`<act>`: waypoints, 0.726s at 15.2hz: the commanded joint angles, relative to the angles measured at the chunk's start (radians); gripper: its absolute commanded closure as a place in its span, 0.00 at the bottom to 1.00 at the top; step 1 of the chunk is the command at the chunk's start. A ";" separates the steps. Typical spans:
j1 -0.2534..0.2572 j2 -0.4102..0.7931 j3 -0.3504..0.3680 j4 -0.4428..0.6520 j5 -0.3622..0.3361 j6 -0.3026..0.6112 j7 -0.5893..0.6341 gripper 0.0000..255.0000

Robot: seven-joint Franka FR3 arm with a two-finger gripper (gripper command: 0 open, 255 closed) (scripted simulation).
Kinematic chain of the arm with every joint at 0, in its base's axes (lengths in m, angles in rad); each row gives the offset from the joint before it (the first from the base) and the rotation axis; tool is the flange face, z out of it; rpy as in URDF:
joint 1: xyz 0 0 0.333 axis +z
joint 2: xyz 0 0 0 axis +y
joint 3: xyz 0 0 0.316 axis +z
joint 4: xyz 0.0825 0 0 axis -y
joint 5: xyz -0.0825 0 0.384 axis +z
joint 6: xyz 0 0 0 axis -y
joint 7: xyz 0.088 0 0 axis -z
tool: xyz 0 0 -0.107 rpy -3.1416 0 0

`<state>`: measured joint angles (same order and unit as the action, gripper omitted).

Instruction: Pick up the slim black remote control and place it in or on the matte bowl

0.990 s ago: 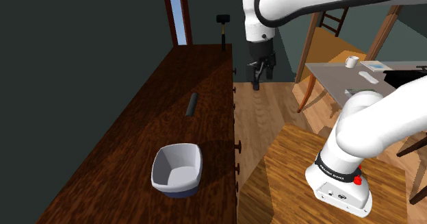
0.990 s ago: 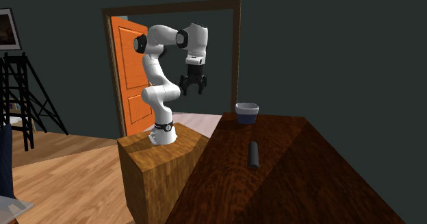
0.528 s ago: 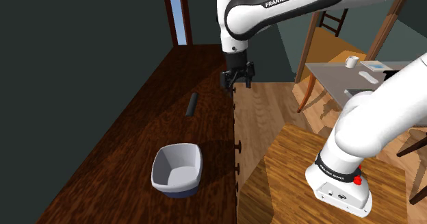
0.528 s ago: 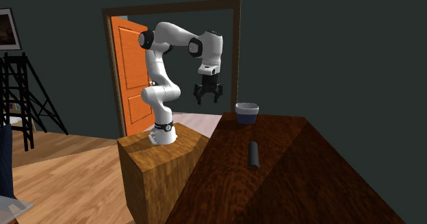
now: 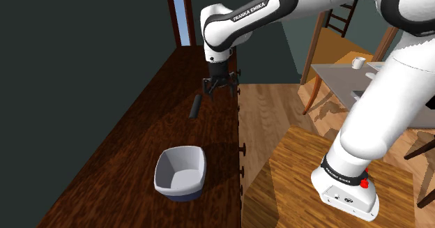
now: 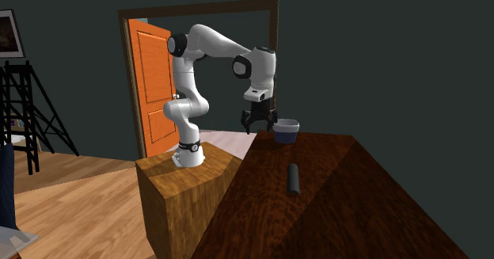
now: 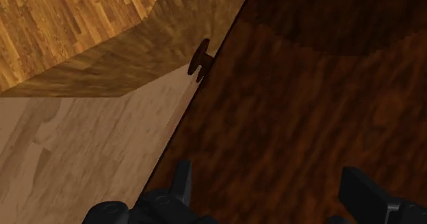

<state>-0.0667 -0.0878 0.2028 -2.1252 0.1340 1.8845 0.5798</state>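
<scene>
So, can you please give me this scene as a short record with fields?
gripper: open, empty, above the counter near its knobbed edge
remote: dark, slim, lying flat on the counter, not held
bowl: pale, upright, empty, nearer the stand than the remote
task state: remote not yet picked up

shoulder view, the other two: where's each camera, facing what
Shoulder view: behind the wooden stand, looking down the dark wooden counter; white arm, black gripper.
Second exterior view: counter's far end, facing the whole arm.
Wrist view: on the hand, facing the counter's edge; open fingers.
Shared: exterior views both show slim black remote, pale bowl.
</scene>
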 commanded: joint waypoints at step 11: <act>0.003 0.454 -0.029 0.405 0.005 0.089 0.309 0.00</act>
<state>-0.0653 0.3248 0.1794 -1.7618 0.1387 1.9691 0.8640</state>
